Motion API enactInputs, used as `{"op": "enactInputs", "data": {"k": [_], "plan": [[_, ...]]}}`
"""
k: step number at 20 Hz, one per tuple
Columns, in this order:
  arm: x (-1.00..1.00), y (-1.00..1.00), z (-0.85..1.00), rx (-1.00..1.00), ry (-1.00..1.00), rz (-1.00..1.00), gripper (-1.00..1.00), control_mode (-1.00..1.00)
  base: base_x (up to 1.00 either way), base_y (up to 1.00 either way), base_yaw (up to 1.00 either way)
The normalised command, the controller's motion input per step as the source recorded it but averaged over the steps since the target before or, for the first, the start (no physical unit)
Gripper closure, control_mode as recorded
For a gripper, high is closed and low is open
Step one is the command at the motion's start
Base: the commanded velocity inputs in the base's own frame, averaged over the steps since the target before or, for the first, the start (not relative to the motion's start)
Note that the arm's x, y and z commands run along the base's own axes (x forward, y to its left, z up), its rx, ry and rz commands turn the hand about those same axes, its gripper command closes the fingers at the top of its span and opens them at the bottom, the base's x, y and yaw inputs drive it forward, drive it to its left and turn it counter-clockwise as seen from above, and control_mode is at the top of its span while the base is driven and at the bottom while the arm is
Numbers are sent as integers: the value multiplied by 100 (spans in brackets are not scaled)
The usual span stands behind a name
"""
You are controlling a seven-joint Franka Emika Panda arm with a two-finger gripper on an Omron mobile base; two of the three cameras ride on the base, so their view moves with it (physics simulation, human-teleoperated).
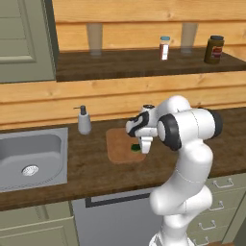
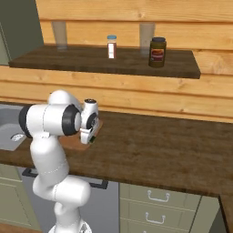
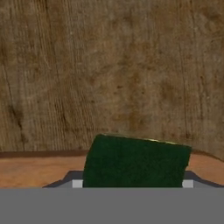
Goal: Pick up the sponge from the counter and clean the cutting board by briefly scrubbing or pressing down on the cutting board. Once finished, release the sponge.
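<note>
A: Over the right part of the cutting board (image 1: 120, 144), the gripper (image 1: 142, 146) is seen low, and the sponge (image 1: 136, 148) is seen as a small dark green patch at its tip, on the sink side of it.

B: Is the sponge held, or is it only lying there?

A: In the hand view the sponge (image 3: 135, 162) is placed right between the finger tips, at the bottom centre, so it is judged to be clamped. The fingers themselves are mostly covered by it.

B: How is its long axis laid?

A: Across the view, from one finger to the other, a little tilted. Its green face is turned toward the camera.

B: And what lies under it?

A: A strip of the light board (image 3: 35, 170) is seen beside the sponge; beyond it, the dark counter (image 3: 109, 65). So the gripper is taken to be near the board's edge. Whether the sponge is touching the board cannot be told.

B: Then the press should be directed down and inward?

A: That is the judgement, toward the middle of the board.
</note>
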Motion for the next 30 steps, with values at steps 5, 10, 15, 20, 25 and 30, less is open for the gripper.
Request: {"op": "enactInputs", "data": {"k": [5,10,15,20,25,30], "plan": [[44,0,-8,0,-2,-4,100,-100,0,0,0],[50,0,-42,0,-13,-3,100,-100,0,0,0],[48,0,-34,0,-19,-3,100,-100,0,0,0],[51,0,-37,0,-20,-4,100,-100,0,0,0],[59,0,-40,0,-22,-5,100,-100,0,0,0],[54,6,-39,0,-19,-7,100,-100,0,0,0]]}}
